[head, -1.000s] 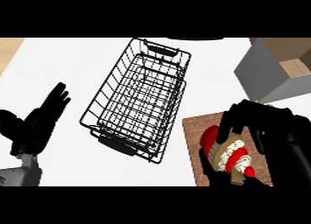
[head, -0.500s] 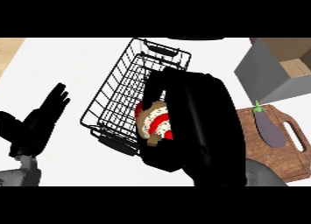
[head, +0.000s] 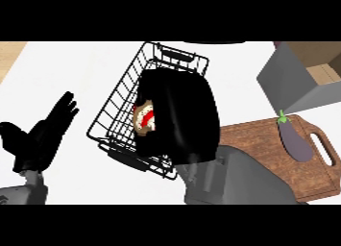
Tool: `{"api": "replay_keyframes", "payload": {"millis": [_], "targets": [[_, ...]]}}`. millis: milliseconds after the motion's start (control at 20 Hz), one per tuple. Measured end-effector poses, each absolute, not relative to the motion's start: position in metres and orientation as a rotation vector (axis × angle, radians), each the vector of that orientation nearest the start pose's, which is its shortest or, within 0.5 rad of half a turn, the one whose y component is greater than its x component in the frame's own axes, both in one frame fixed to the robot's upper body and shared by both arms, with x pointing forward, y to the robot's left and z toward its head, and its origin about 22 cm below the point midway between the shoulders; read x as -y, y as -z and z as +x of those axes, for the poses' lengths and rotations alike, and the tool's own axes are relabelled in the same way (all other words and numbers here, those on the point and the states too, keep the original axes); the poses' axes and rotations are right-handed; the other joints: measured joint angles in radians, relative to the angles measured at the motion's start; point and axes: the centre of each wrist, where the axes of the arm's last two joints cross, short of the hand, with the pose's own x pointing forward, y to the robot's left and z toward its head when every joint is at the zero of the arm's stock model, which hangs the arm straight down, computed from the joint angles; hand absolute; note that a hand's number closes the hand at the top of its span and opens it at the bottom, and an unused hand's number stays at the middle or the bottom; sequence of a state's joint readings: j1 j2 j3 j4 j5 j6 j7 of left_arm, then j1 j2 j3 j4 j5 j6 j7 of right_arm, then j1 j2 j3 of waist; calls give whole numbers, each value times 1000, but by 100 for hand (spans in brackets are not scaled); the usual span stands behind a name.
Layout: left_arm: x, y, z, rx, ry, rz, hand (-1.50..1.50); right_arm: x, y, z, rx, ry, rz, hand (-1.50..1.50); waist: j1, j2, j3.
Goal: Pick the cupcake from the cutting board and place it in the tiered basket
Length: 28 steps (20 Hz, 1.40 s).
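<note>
My right hand [head: 180, 115] hangs over the middle of the black wire tiered basket [head: 123, 98], curled round the cupcake [head: 144, 116], which shows as a cream and red patch at the hand's left edge. Most of the cupcake is hidden by the hand. The wooden cutting board [head: 272, 158] lies to the right, behind my right forearm, with an eggplant [head: 295, 139] on it. At the left edge my left hand [head: 38, 137] rests open with fingers up.
A grey box [head: 293, 81] with a tan inside stands at the back right, just beyond the cutting board. White counter [head: 66, 72] surrounds the basket, and a wooden strip shows at the far left.
My right hand carried the cupcake from the cutting board leftward over the basket, then further in toward its middle. The eggplant is uncovered on the board. The left hand stayed put.
</note>
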<state>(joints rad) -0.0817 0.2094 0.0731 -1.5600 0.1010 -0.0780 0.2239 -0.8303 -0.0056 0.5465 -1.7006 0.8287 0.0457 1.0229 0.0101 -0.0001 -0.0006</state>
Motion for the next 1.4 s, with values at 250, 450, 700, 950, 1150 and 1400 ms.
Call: {"api": "replay_keyframes", "payload": {"millis": [250, 450, 700, 950, 1150, 1400], "targets": [[-293, -35, 258, 1421, 99, 75, 0, 12, -200, 270, 1645, -785, -825, 150, -1, 0, 0], [-291, -39, 259, 1418, 107, 71, 0, 6, -183, 285, 1643, -775, -864, 150, 1, 1, 0], [-289, -37, 257, 1428, 106, 66, 0, 1, -177, 300, 1728, -638, -872, -150, 8, 3, 0], [-285, -38, 259, 1428, 101, 62, 0, -4, -169, 318, 1744, -617, -868, -150, 6, 2, 0], [-291, -35, 264, 1426, 104, 56, 0, -12, -167, 326, 1764, -592, -861, -150, 7, 3, 0], [-292, -34, 260, 1425, 107, 66, 0, -12, -173, 327, 1798, -471, -768, -150, 8, 2, 0]]}}
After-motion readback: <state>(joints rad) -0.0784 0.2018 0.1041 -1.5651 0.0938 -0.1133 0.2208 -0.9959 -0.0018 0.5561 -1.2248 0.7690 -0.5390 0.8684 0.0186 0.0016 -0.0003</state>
